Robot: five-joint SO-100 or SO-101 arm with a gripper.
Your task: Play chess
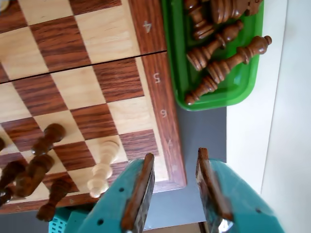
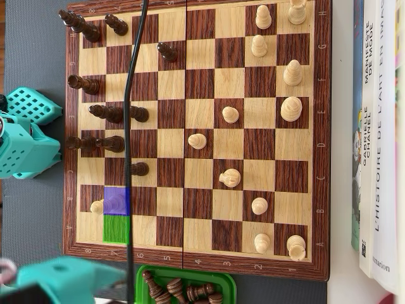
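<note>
Chessboard (image 2: pixel 196 136) fills most of the overhead view, dark pieces bunched on the left, light ones spread across the right. Near the lower left corner there's a purple square (image 2: pixel 116 201) with a green square (image 2: pixel 116 229) right below it, and a light pawn (image 2: pixel 97 206) on the purple one. Green tray (image 2: pixel 226 280) of captured dark pieces touches the bottom edge. Books (image 2: pixel 378 139) lie along the right.

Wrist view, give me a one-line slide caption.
Open gripper hovers off the chessboard corner, near a light piece and a green tray of captured pieces.
</note>
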